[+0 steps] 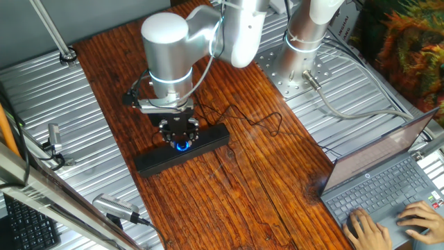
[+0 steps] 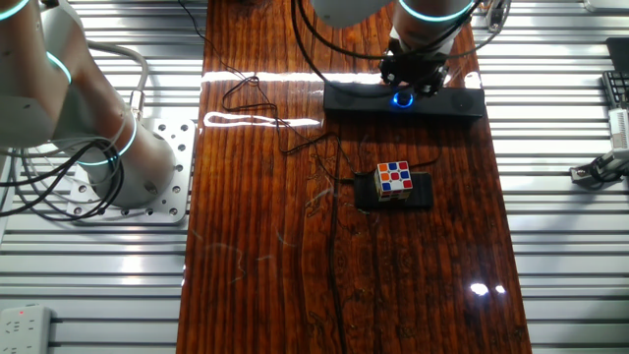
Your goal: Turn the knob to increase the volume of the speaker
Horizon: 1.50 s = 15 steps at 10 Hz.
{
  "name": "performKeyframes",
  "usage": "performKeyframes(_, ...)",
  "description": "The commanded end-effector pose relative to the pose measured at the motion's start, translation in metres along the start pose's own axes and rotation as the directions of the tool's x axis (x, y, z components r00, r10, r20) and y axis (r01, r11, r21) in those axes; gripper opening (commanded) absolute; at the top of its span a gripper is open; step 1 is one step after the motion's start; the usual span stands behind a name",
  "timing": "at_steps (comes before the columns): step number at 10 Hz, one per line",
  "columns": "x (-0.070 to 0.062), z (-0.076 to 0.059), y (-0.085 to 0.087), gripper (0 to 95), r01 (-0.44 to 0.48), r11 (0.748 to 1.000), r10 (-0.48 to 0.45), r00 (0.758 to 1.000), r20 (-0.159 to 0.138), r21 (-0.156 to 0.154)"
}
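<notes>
Beneath the gripper, a long reddish-brown wooden tabletop (image 1: 263, 180), flanked by ribbed silver metal surfaces (image 2: 570, 246). Directly under the gripper, the long, slim black rectangular speaker (image 1: 208, 142), lying flat on the wood; in the other fixed view, its bare ends (image 2: 462, 102) reaching out to either side of the fingers. In front of the gripper and well apart from it in the other fixed view, a multicoloured cube (image 2: 394, 180) resting on a small black oblong pad (image 2: 421, 194). Beside the speaker, a thin black cable (image 1: 257, 123) looping loosely over the wood.

Black two-finger gripper (image 1: 180, 132) lowered straight onto the speaker's middle, pointing down. Just below its tips, the small round black knob ringed in glowing blue light (image 1: 182, 145), partly hidden by the fingers. Cannot tell whether the fingers clamp the knob or stand apart around it.
</notes>
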<state>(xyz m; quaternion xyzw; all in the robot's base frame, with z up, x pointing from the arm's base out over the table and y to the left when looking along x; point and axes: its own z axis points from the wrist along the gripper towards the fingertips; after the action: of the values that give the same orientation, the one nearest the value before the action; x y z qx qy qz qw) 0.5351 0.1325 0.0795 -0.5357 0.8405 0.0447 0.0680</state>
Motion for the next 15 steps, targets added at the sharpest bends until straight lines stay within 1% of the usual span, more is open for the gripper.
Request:
performKeyframes(1, 0.0007, 0.0009, -0.0004, 38.0, -0.007, 1.000, 0.006, 1.000, -0.011, -0.004)
performKeyframes(5, 0.0024, 0.0018, 0.0006, 38.0, -0.023, 1.000, 0.023, 1.000, -0.002, -0.006)
performKeyframes(8, 0.0031, 0.0023, 0.0009, 38.0, -0.032, 0.999, 0.032, 0.999, -0.001, -0.007)
performKeyframes(15, 0.0046, 0.0038, 0.0012, 38.0, -0.034, 0.999, 0.034, 0.999, 0.012, -0.008)
